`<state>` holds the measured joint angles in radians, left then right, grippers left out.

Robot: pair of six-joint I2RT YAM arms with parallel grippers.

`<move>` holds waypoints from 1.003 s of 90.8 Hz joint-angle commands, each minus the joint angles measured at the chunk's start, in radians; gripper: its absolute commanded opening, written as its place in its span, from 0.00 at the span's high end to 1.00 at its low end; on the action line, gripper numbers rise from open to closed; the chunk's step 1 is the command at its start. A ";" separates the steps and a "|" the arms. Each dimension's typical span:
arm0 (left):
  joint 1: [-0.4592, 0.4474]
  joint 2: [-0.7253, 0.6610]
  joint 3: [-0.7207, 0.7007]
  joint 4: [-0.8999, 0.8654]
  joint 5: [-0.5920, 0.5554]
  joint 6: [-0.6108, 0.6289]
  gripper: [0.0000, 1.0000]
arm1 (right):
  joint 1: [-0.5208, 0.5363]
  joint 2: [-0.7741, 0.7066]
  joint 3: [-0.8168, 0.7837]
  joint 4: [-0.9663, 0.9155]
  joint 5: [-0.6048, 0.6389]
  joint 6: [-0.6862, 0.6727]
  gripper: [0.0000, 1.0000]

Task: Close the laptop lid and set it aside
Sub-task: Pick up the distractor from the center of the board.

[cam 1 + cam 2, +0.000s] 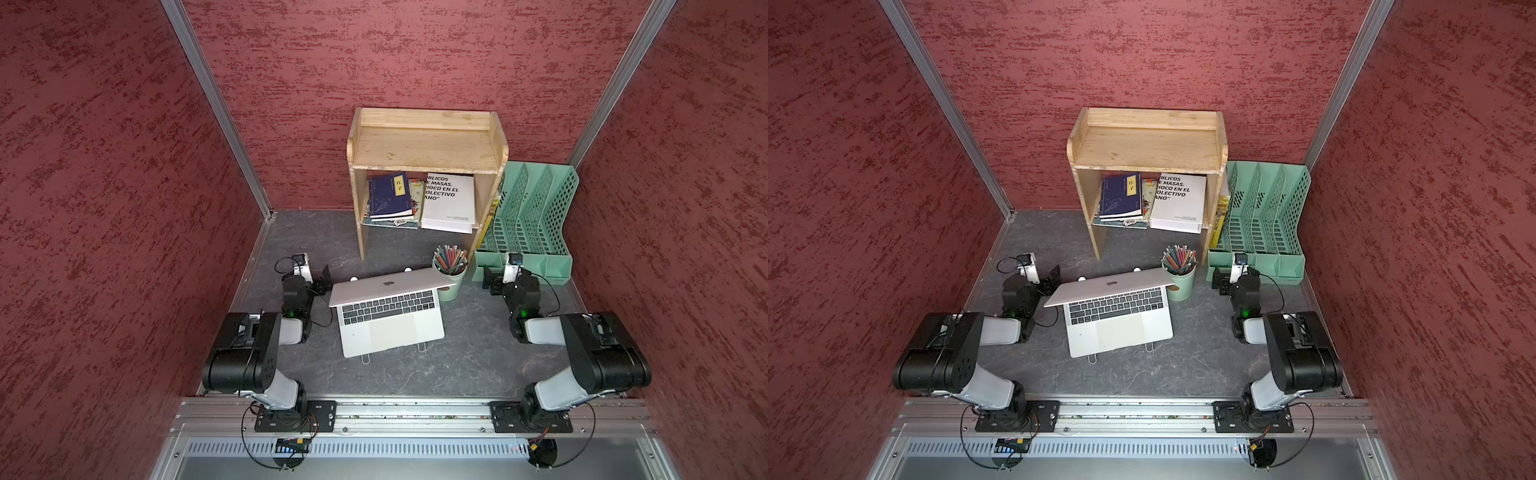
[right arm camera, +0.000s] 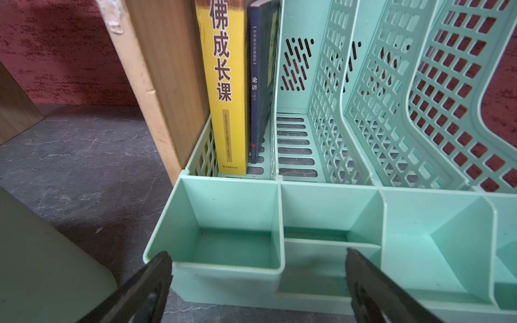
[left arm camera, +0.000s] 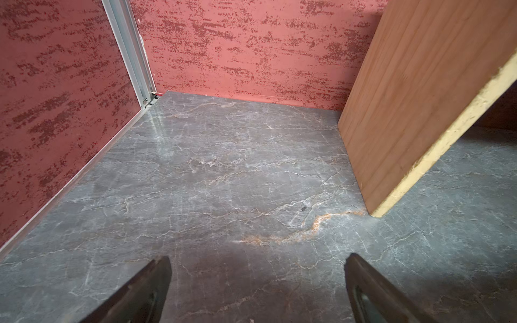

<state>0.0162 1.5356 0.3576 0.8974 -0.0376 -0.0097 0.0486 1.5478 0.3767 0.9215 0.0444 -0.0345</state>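
In both top views the silver laptop [image 1: 392, 332] [image 1: 1121, 332] sits mid-table on a white stand, keyboard and trackpad showing. The laptop lid [image 1: 390, 286] [image 1: 1106, 289] leans forward over the back key rows, its logo side facing up. My left gripper [image 1: 325, 277] [image 1: 1054, 276] hovers open just off the lid's left edge, apart from it. My right gripper [image 1: 487, 279] [image 1: 1217, 279] is open to the right of the laptop, beyond the pencil cup. The left wrist view shows the left gripper [image 3: 257, 268] over bare table; the right wrist view shows the right gripper [image 2: 257, 265] facing the mint organizer. Neither holds anything.
A green pencil cup [image 1: 451, 274] stands against the lid's right corner. Behind are a wooden shelf [image 1: 428, 141] with books under it and a mint file organizer [image 1: 536, 216] [image 2: 330, 212] holding a yellow book [image 2: 223, 84]. Red walls enclose three sides.
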 commanded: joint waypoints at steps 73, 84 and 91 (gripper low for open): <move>0.034 -0.600 0.153 -0.842 -0.220 -0.272 0.00 | -0.014 -0.434 0.452 -1.132 0.394 0.452 0.02; 0.043 -0.755 0.277 -1.139 -0.231 -0.352 0.00 | -0.016 -0.390 0.724 -1.542 0.299 0.595 0.02; 0.044 -0.821 0.373 -1.287 -0.226 -0.369 0.00 | -0.016 -0.359 0.852 -1.727 0.190 0.664 0.09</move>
<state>0.0517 0.7940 0.6155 -0.0212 -0.2382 -0.2943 0.0372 1.1515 1.0691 -0.3126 0.3199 0.4412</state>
